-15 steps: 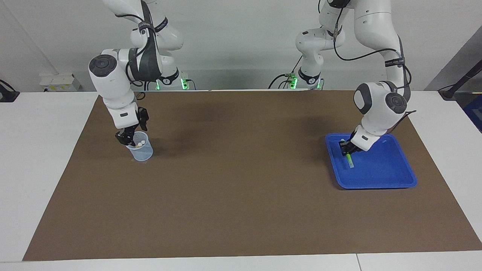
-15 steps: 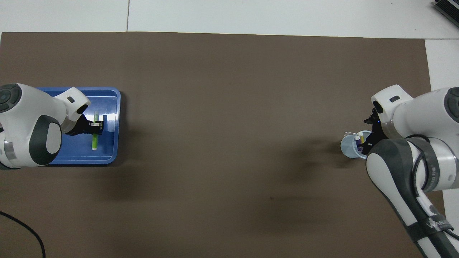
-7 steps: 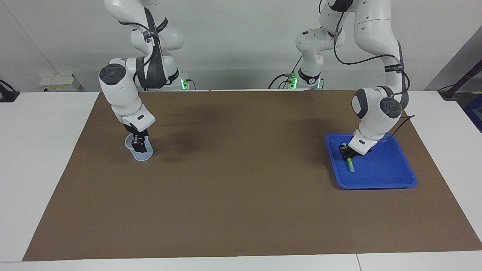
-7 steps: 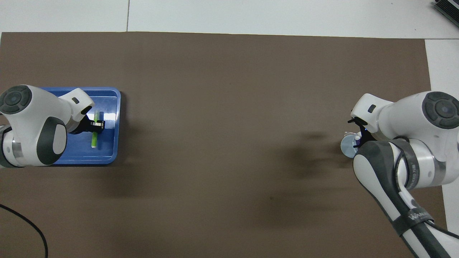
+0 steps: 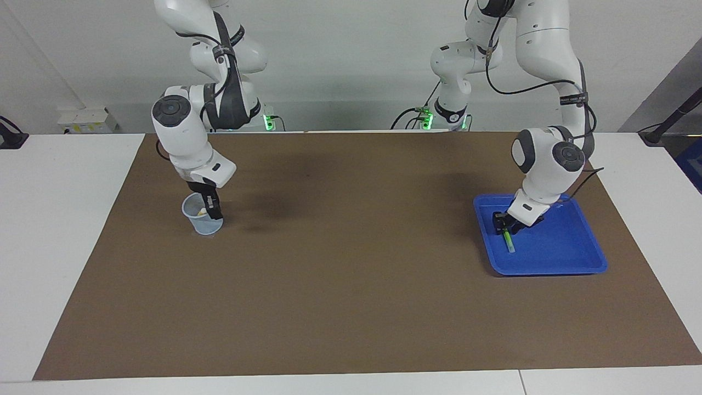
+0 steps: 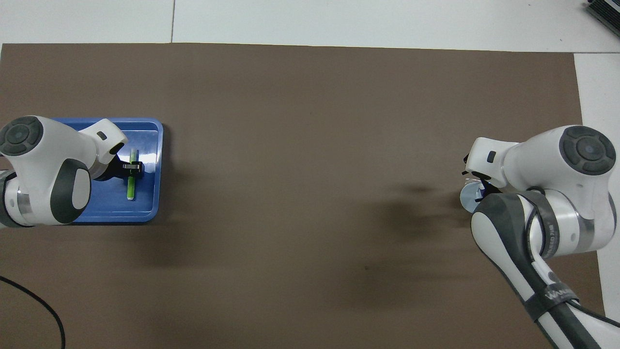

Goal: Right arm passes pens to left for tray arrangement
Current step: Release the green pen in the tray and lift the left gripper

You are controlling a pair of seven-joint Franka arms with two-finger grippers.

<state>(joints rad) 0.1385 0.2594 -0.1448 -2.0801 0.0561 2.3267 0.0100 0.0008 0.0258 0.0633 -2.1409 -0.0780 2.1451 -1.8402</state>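
Blue tray (image 5: 570,258): on the brown mat (image 5: 351,285), left arm's end of the bench.
Green pen (image 5: 508,240): flat in the tray, at the edge toward bench centre.
Left claw (image 5: 502,224): low over the pen; grip state cannot tell.
Clear plastic cup (image 5: 198,216): right arm's end.
Right claw (image 5: 213,210): dipped at the cup's rim; grip state cannot tell.
Clock bearings, overhead view: tray nine o'clock, cup three o'clock.

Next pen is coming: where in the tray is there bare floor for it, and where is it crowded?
The blue tray is bare from the green pen out to its rim at the left arm's end of the table. It is crowded along the rim facing the cup, where the left gripper sits over the pen.
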